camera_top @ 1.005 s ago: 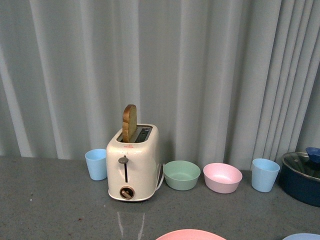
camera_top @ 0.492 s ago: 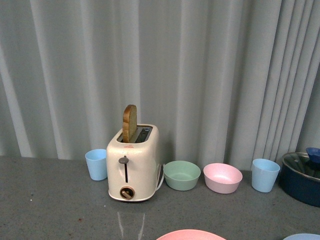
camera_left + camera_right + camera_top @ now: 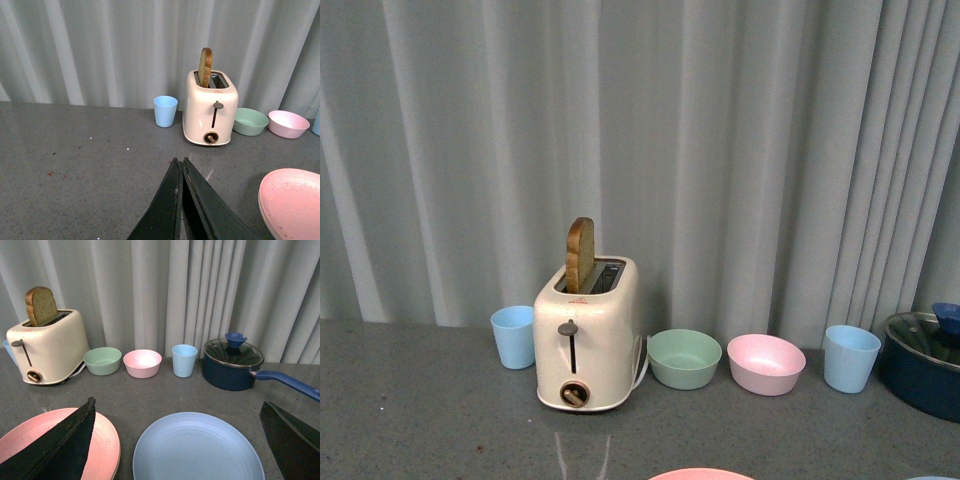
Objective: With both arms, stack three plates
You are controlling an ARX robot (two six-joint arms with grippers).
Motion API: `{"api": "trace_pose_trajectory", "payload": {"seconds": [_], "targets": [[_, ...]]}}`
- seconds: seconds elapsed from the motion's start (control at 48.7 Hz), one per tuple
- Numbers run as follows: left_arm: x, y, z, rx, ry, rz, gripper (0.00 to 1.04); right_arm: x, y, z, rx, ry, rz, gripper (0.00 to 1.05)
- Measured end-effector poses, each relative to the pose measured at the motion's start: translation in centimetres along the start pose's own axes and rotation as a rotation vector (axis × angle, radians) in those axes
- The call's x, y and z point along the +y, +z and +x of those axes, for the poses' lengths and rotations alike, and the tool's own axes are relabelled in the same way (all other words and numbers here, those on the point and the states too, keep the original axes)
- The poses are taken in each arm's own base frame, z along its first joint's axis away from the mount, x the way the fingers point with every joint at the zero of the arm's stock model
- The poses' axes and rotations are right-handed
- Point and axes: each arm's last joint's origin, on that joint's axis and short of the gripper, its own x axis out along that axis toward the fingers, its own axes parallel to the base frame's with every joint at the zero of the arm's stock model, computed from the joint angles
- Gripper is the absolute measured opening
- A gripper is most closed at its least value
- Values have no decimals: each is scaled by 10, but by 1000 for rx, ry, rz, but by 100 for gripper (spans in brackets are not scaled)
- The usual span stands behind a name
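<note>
Front view: neither gripper in view. Pink plate (image 3: pixel 700 473), rim only, lies at 5 o'clock from the toaster (image 3: pixel 586 340), well apart from it.

Left wrist view: left gripper (image 3: pixel 179 161), fingers pressed together, nothing between them. The pink plate lies flat on the table (image 3: pixel 75 150) at about 4 o'clock of this gripper, near but apart.

Right wrist view: right gripper (image 3: pixel 176 404), jaws spread wide, empty. Blue plate (image 3: pixel 197 452) lies flat at 12 o'clock, framed by the two fingers. The pink plate is at 10 o'clock, just beside the blue one. The cream plate cannot be made out for certain.

Judgement: the right arm is nearer the blue plate. It is round, so has no long axis. Its carry runs toward 9 o'clock.
</note>
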Motion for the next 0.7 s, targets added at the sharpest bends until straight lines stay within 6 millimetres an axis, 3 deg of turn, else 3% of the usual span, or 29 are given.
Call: {"api": "trace_pose_trajectory", "payload": {"seconds": [0.185,0.41,0.451,0.492,0.616,0.698], "targets": [[0,-1,0,5,0,-1,4,0,0,0,0,0,0,97],[0,0,0,5,0,-1,50,0,0,0,3,-8,2,97],[0,0,0,5,0,0,61,-1,0,1,109,-170,23,97],[0,0,0,5,5,-1,70,-7,5,6,165,-342,13,97],[0,0,0,5,0,0,99,-45,25,39,149,-444,49,97],[0,0,0,5,1,0,97,-76,32,68,194,-455,78,97]]}}
